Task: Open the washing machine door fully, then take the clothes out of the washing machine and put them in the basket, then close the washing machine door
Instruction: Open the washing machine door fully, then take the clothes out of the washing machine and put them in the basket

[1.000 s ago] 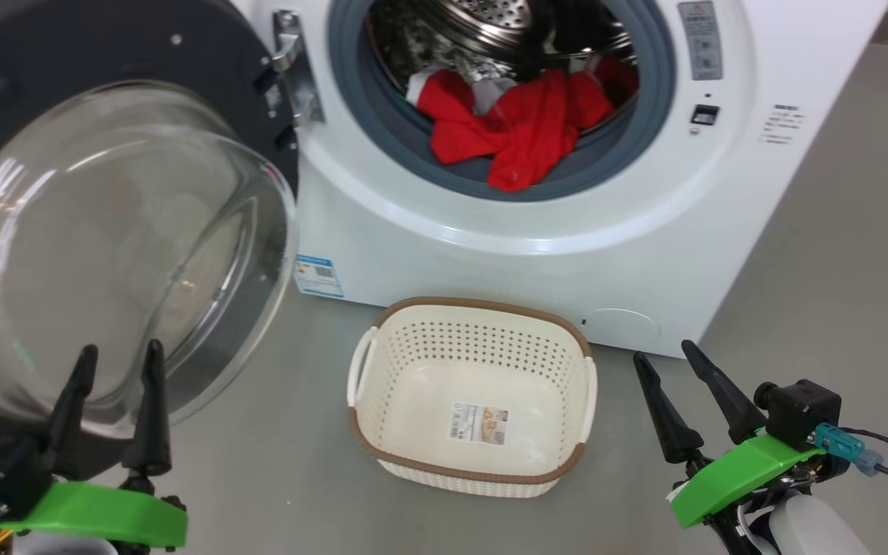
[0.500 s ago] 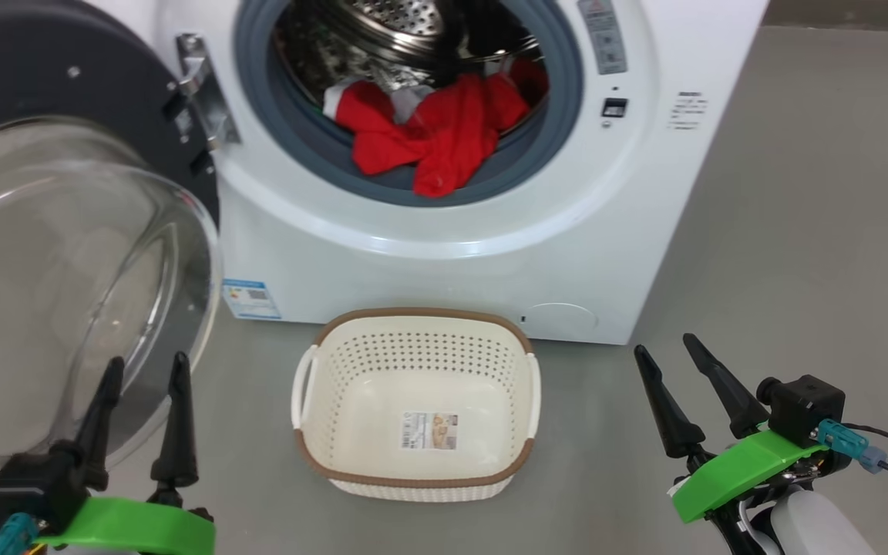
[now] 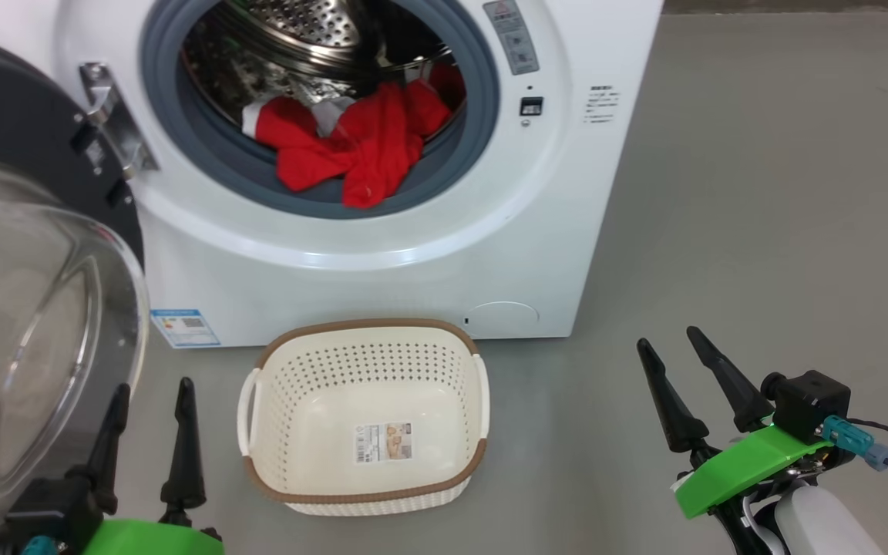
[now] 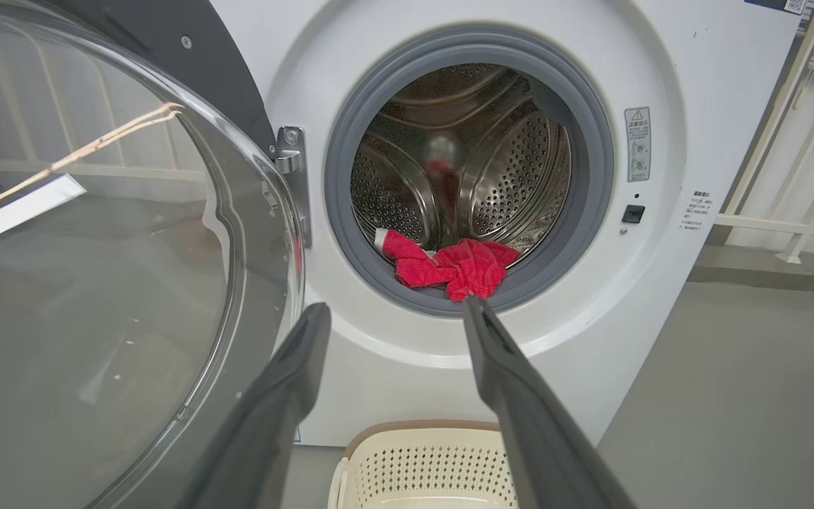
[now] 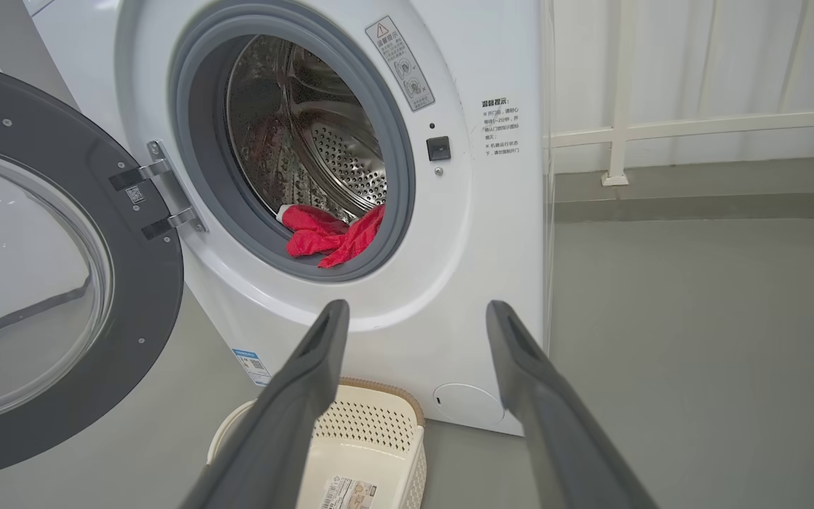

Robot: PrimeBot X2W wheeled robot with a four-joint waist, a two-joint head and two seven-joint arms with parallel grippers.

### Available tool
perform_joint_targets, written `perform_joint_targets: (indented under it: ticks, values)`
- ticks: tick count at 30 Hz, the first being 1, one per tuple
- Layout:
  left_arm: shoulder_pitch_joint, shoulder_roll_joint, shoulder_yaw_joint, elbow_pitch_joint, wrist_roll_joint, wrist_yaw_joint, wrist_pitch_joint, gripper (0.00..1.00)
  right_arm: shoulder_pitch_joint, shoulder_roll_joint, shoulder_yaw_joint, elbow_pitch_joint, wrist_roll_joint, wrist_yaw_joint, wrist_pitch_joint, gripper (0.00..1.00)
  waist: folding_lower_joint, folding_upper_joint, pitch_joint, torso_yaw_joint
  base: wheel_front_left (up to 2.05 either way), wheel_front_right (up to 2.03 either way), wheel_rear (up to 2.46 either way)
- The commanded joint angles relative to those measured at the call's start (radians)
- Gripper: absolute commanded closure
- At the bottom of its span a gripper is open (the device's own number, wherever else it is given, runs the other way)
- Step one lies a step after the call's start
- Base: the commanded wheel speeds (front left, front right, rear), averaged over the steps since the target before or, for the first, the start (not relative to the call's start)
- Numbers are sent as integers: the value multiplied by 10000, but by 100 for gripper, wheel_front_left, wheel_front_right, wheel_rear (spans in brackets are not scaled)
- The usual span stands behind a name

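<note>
Camera swung right, so the big white front-loader washing machine [image 3: 382, 262] sits further left. Left gripper [image 3: 152, 385] and right gripper [image 3: 667, 339] hang splayed, empty. Bright red soft garment [image 3: 351, 154] drapes over the grey rubber ring [image 3: 479, 116] (light, floppy, probably snaggy): pinch its drooping fold.
</note>
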Motion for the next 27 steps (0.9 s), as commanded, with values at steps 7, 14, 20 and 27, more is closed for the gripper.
perform_joint_targets:
  ticks: [7,14,20,27]
  values:
    - [-106,95,363,125,176,-171,-220,0,-342,-152,82,-359,-114,27,-120,0,0,0,50,-388,0,0,0]
    - [-139,-48,475,259,288,-274,-275,0,-333,-207,5,-461,-139,27,-120,0,0,0,122,-485,0,0,0]
    - [-149,-180,600,380,346,-402,-290,0,-309,-226,-35,-492,-173,27,-120,0,0,0,149,-476,0,0,0]
    - [-113,-320,808,413,407,-603,-294,0,-267,-213,-53,-495,-197,27,-120,0,0,0,101,-438,0,0,0]
